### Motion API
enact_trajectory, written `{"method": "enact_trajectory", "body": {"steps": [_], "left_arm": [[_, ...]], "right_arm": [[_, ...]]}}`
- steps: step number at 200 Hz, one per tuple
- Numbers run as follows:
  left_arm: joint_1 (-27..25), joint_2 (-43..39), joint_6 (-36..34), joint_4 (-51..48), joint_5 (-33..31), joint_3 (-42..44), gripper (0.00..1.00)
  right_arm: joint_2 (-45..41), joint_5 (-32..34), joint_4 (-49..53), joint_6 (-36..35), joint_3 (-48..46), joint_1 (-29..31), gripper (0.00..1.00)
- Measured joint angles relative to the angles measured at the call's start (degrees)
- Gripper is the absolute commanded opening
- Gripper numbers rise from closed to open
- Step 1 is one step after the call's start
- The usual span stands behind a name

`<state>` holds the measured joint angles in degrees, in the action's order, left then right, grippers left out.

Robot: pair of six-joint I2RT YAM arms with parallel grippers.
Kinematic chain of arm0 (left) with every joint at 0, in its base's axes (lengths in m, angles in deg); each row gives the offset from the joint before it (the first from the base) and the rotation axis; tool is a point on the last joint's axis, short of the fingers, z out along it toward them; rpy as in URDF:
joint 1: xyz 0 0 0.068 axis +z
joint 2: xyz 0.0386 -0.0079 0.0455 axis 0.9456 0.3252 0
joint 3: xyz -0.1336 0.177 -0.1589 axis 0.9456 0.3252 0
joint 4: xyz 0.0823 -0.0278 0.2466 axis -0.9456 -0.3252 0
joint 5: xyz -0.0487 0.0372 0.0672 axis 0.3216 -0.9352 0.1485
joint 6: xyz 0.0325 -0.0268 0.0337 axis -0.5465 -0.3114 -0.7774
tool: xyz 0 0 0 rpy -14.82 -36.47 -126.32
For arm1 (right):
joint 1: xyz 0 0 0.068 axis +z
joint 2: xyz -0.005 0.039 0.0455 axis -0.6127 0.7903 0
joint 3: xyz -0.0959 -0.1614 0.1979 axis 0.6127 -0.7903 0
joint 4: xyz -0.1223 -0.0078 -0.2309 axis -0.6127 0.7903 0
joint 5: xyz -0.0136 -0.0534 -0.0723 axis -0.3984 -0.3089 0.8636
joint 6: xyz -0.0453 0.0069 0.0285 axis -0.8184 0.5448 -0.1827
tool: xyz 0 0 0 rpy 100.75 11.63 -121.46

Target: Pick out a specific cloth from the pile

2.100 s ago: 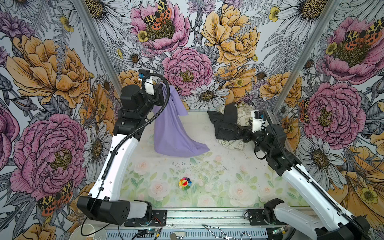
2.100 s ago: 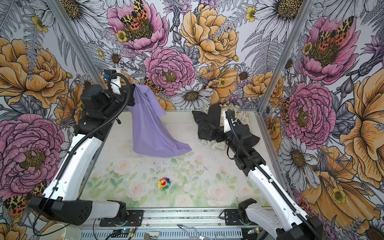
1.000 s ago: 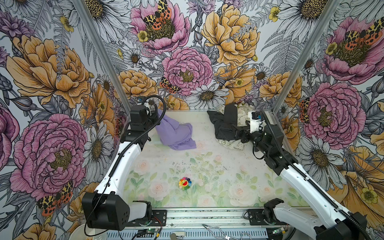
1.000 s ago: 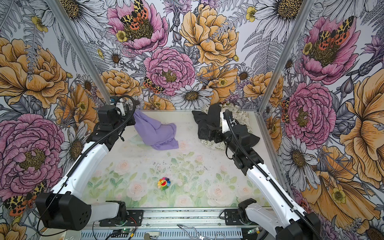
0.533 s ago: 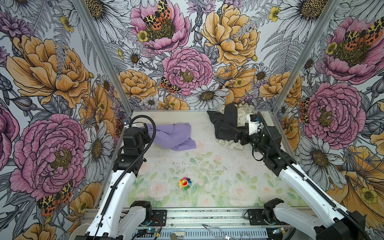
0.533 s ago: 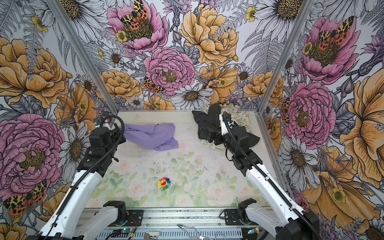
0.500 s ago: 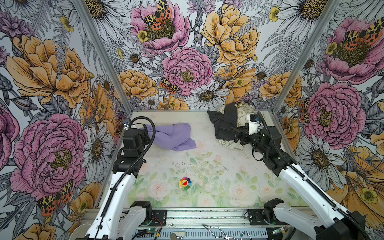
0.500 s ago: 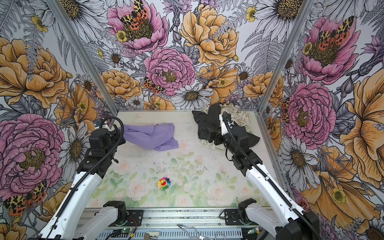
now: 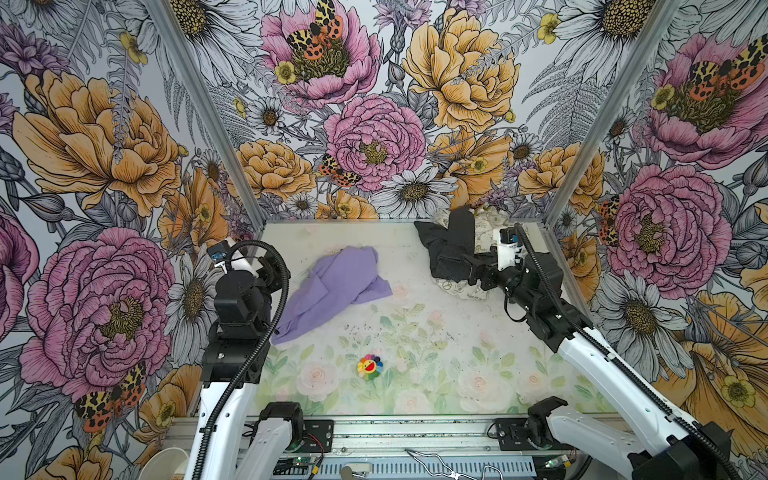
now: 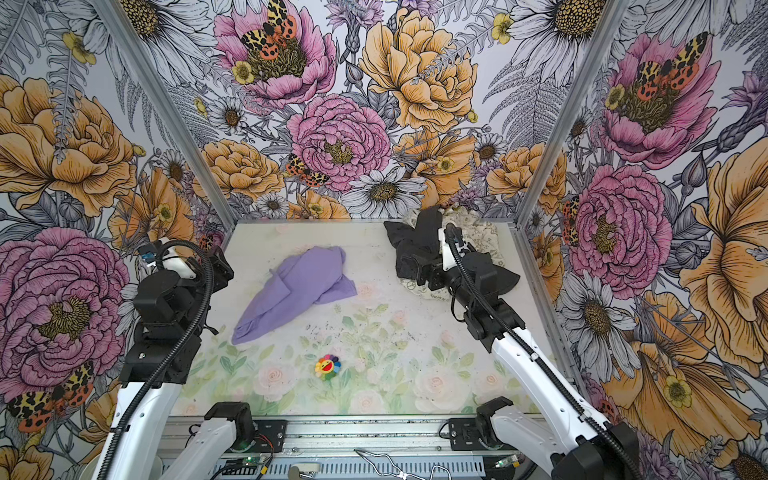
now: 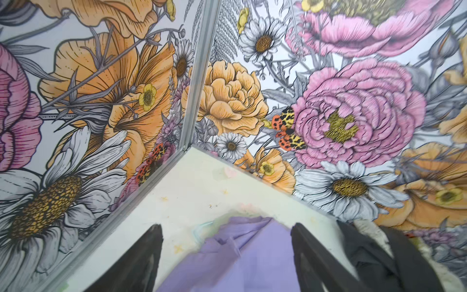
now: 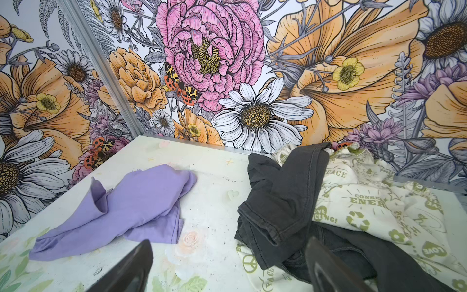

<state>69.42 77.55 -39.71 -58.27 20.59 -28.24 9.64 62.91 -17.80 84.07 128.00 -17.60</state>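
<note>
your left gripper (image 11: 226,226) hangs with jaws apart at the near edge of the purple cloth (image 9: 336,286), which lies on the table (image 9: 415,332) left of middle. farther off, your right gripper (image 12: 228,240), jaws apart, noses the black garment (image 9: 449,249): closing there would drag it along.

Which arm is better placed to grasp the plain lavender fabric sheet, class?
Left. The left claw is open right beside the plain lavender fabric sheet, while the right claw hovers at the crumpled black garment, farther off.
</note>
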Motion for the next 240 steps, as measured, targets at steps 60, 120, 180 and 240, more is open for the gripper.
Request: {"method": "enact_trajectory", "body": {"steps": [60,120,180,240], "left_arm": [[-0.24,7.15,1.73,1.03,8.59,-0.22,0.91],[-7.52,23.98,4.35,2.54,6.25,5.27,0.9],[-9.07,39.78,5.68,7.85,5.07,6.08,0.79],[-10.99,49.7,6.23,9.14,4.68,2.73,0.57]], "right_arm": [[0.0,0.02,0.0,0.0,0.0,0.0,0.95],[0.13,0.04,0.0,0.02,-0.22,0.0,0.95],[0.37,0.24,0.02,-0.15,-1.22,-0.02,0.96],[0.37,0.26,0.0,-0.22,-1.33,-0.31,0.96]]}}
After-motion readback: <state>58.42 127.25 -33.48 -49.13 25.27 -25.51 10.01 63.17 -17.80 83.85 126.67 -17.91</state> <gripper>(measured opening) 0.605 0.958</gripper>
